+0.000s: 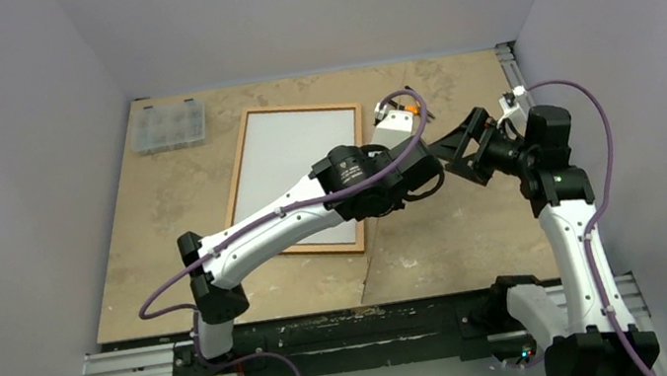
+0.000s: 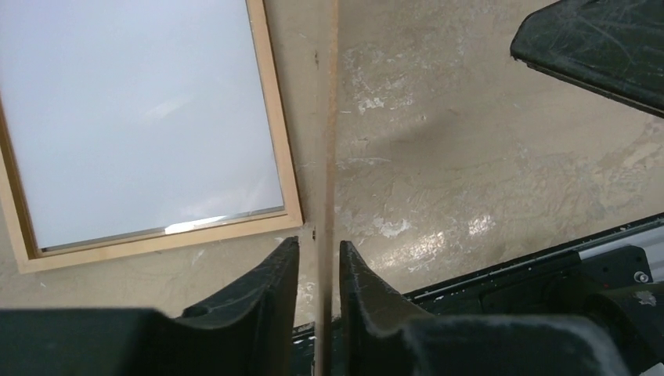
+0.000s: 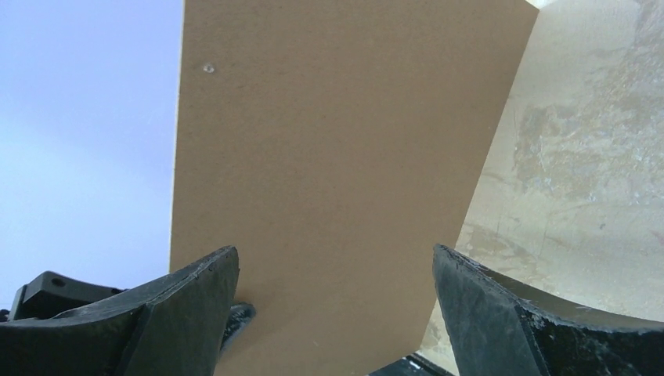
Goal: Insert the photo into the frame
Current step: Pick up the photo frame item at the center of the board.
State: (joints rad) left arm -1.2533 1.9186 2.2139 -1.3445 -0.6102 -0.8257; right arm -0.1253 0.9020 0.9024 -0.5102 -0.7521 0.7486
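The left hand, nearly closed around the upright backing panel, perhaps barely gripping, offers it to the wide-open, empty right hand, likely for covering the photo in the frame.

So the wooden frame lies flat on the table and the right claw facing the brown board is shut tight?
Not shut: the right claw is wide open, as the right wrist view shows. The frame does lie flat, and that claw faces the brown board.
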